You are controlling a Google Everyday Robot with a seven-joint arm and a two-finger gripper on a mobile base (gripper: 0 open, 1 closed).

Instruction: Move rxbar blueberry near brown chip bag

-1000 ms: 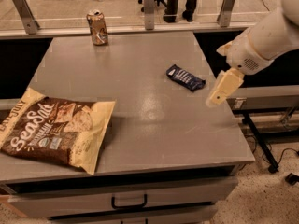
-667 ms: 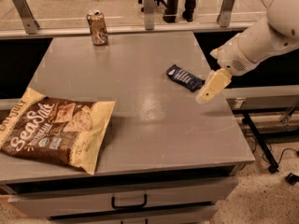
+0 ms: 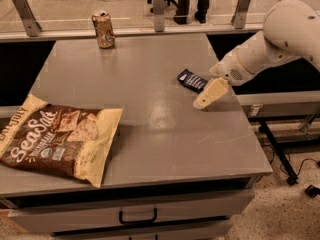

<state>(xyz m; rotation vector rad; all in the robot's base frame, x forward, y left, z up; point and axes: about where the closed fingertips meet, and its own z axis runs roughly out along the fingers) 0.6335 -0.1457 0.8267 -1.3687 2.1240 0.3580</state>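
Note:
The rxbar blueberry, a small navy-blue wrapper, lies flat on the grey table at its right side. The brown chip bag, dark brown with cream edges and "Sea Salt" lettering, lies flat at the table's front left, partly over the left edge. My gripper hangs just right of and slightly in front of the bar, its cream fingertip pointing down-left, close to the bar's near end. The white arm reaches in from the upper right.
A brown drink can stands upright at the table's back left. A railing with metal posts runs behind the table. A drawer with a black handle is below the front edge. Cables lie on the floor at right.
The gripper has moved left and a little toward the back, from beyond the table's right side to right beside the bar. The bar, bag and can have not moved.

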